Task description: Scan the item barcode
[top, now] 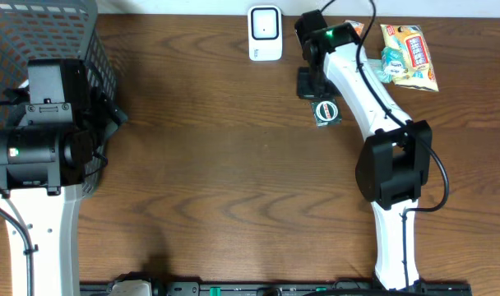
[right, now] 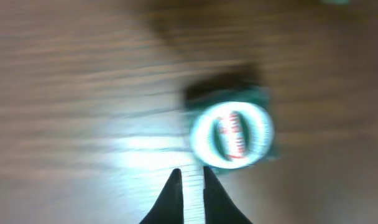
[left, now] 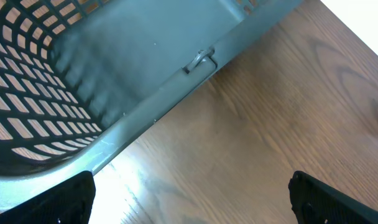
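The item, a small dark green packet with a round white and red label [top: 326,111], lies flat on the wooden table. In the right wrist view the packet [right: 232,134] is blurred and sits just ahead and to the right of my right gripper [right: 190,177]. That gripper's fingers stand almost together with a thin slit and nothing between them. Seen from overhead, the right gripper [top: 307,84] hovers just behind the packet. A white scanner [top: 265,33] stands at the back edge. My left gripper [left: 192,205] is wide open and empty near the rim of the basket.
A grey mesh basket [top: 69,33] fills the back left corner, and its rim [left: 152,112] runs right in front of the left gripper. Colourful snack bags [top: 410,56] lie at the back right behind the right arm [top: 373,99].
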